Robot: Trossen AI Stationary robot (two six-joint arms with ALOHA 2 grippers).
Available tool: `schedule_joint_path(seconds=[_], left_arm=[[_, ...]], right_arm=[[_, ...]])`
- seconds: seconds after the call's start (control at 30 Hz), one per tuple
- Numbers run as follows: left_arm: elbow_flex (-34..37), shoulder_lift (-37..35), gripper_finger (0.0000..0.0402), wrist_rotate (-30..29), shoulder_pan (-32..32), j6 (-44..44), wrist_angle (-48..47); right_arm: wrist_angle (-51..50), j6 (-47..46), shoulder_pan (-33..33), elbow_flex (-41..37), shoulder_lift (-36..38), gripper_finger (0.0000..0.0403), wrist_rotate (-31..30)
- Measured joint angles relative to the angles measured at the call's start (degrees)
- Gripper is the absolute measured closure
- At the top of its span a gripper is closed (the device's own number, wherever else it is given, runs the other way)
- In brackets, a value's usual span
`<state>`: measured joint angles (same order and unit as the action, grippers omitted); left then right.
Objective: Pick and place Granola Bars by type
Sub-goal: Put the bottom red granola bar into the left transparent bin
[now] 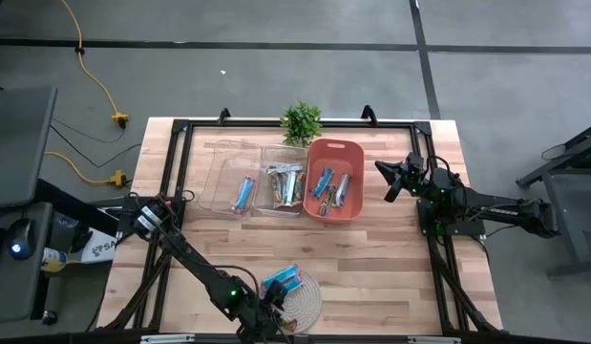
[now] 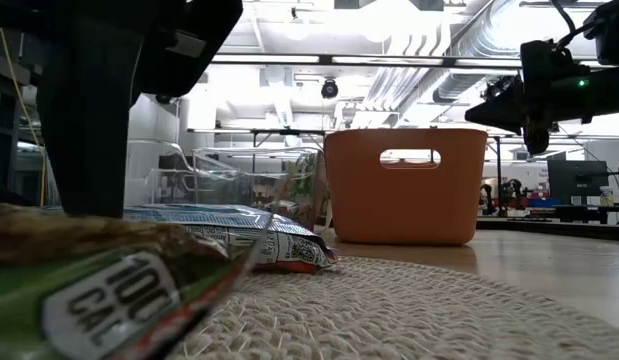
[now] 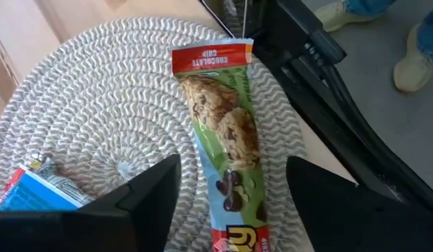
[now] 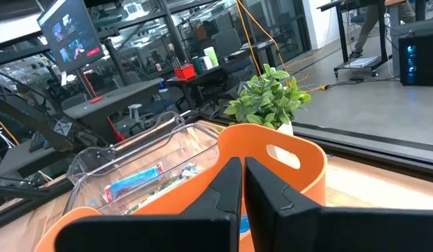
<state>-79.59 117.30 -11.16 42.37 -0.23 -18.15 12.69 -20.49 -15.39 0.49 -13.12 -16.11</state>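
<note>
A green-and-brown chocolate chip granola bar (image 3: 226,133) lies flat on the round woven mat (image 3: 97,105) near the table's front edge. It also fills the low view's left foreground (image 2: 89,285). My left gripper (image 3: 232,171) is open above the mat (image 1: 305,301), one finger on each side of this bar, not touching it. Blue bars (image 1: 284,280) lie on the mat beside it, and one shows in the left wrist view (image 3: 31,196). My right gripper (image 1: 390,179) is shut and empty, in the air just right of the orange bin (image 1: 357,153).
Two clear bins (image 1: 219,177) (image 1: 276,158) stand left of the orange bin. They hold a blue bar (image 1: 244,194) and several brown and silver bars (image 1: 285,183). The orange bin holds blue and silver bars (image 1: 331,186). A small potted plant (image 1: 301,122) stands behind them. A person's shoes (image 3: 415,59) show beyond the table's front edge.
</note>
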Motion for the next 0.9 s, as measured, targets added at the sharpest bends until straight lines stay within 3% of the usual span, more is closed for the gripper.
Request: schedule_joint_path(seconds=[0.37, 0.9], left_arm=[[2.36, 0.02, 0.0198, 0.31, -0.02, -0.09, 1.31], [3.43, -0.09, 0.0205, -1.74, 0.02, -0.61, 2.36]], right_arm=[[0.0, 0.0, 0.01, 0.0, -0.01, 0.0402, -0.01], [0.02, 0.0, 0.01, 0.0, 0.01, 0.0402, -0.01]])
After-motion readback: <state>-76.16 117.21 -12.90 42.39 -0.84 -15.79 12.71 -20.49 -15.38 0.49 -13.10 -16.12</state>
